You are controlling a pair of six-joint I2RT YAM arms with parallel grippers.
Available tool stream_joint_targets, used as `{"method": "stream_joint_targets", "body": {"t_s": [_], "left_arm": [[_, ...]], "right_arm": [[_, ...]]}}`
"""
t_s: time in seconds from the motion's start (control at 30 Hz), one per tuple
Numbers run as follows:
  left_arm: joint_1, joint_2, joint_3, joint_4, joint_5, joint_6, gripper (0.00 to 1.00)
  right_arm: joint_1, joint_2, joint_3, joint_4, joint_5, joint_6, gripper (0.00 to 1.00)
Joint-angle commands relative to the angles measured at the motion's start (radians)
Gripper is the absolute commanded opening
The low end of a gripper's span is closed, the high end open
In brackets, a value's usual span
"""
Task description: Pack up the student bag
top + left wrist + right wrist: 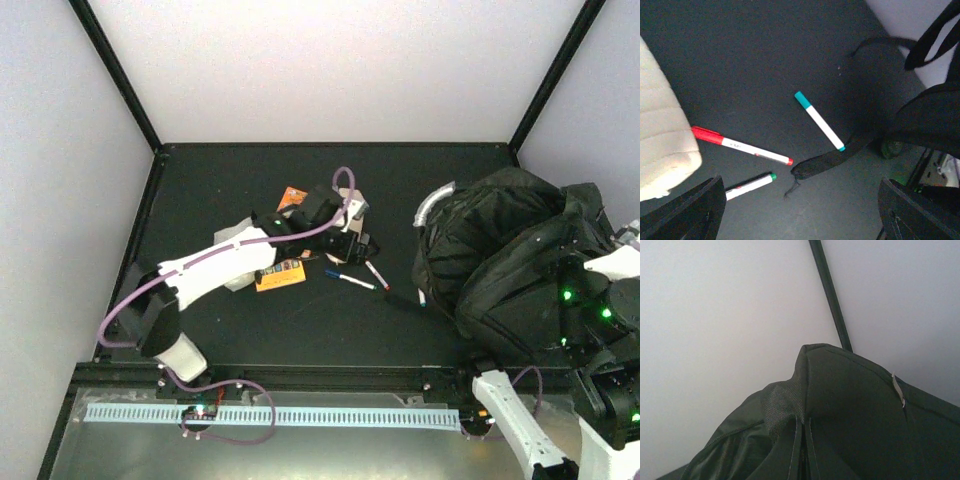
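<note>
The student bag (500,262), a big black backpack with a grey curved handle (432,206), slumps at the right of the table. My right gripper (803,440) is shut on a raised fold of its black fabric (850,405). My left gripper (348,240) hovers open over the table's middle, with its dark fingers (687,212) wide apart and nothing between them. Below it lie a red-capped marker (742,146), a green-tipped marker (751,184) and a teal-capped marker (820,121). A black bag strap (832,159) ends between them.
A whitish pouch (660,145) lies just left of the markers, under the left arm (215,262). An orange box (280,275) sits near the arm and another orange item (292,197) lies farther back. Black posts and white walls enclose the table.
</note>
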Motion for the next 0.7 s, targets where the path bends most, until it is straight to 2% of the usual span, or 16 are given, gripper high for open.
{"method": "stream_joint_targets", "body": {"t_s": [0.0,0.13,0.2,0.33,0.47,0.53,0.67], "left_arm": [[-0.074,0.109,0.074,-0.038,-0.125,-0.059,0.86],[-0.13,0.215,0.175,-0.041,-0.191,0.0,0.87],[-0.149,0.271,0.233,-0.035,-0.189,0.068,0.88],[-0.162,0.402,0.372,-0.063,-0.19,0.097,0.89],[-0.186,0.472,0.403,0.043,-0.094,0.121,0.8],[-0.187,0.496,0.384,0.124,0.015,0.13,0.61],[-0.188,0.538,0.366,0.256,0.12,0.138,0.11]], "right_arm": [[-0.002,-0.041,-0.011,0.159,0.079,0.04,0.02],[-0.003,-0.076,-0.055,0.191,0.078,0.066,0.02],[-0.001,-0.088,-0.075,0.198,0.071,0.077,0.02],[-0.001,-0.103,-0.101,0.198,0.075,0.098,0.02],[-0.001,-0.113,-0.114,0.208,0.08,0.101,0.02],[-0.002,-0.112,-0.114,0.211,0.078,0.1,0.02],[-0.001,-0.111,-0.109,0.216,0.067,0.102,0.02]]}}
